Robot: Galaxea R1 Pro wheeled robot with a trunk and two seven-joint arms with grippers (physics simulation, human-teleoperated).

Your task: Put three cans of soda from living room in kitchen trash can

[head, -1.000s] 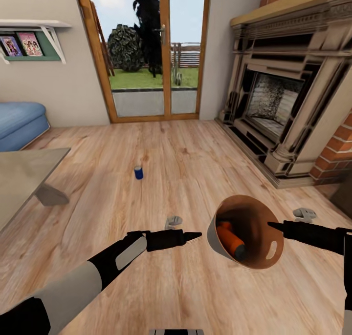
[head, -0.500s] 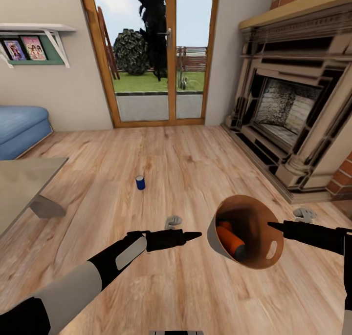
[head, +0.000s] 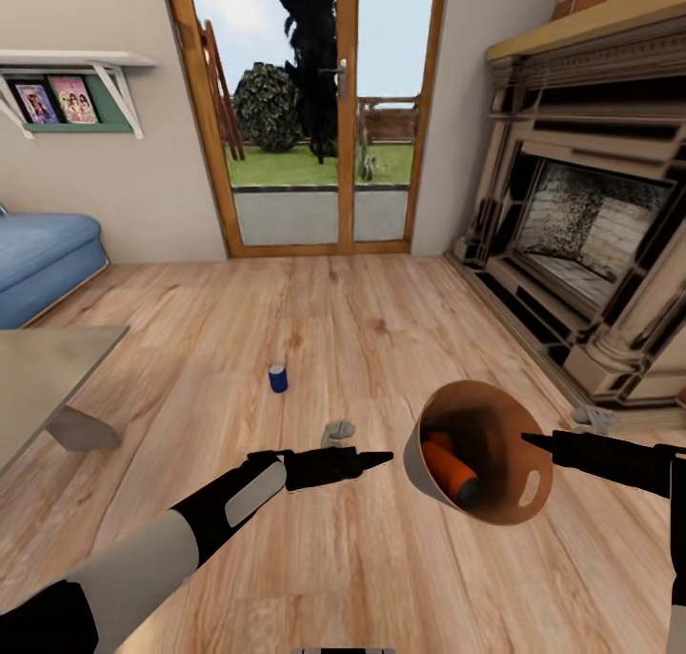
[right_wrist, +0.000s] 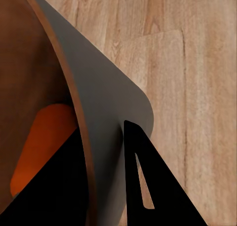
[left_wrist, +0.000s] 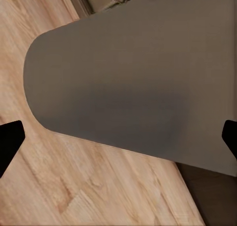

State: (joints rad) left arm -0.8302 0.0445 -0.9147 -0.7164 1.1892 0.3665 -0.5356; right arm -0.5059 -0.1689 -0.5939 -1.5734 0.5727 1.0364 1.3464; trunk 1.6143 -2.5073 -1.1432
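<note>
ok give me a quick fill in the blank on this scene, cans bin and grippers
1. The right gripper grips the bin by its ____.
2. The cans inside the bin are ____ in colour.
3. The blue can stands upright on the ____.
4. The left gripper holds ____.

Missing words: rim; orange; floor; nothing
</note>
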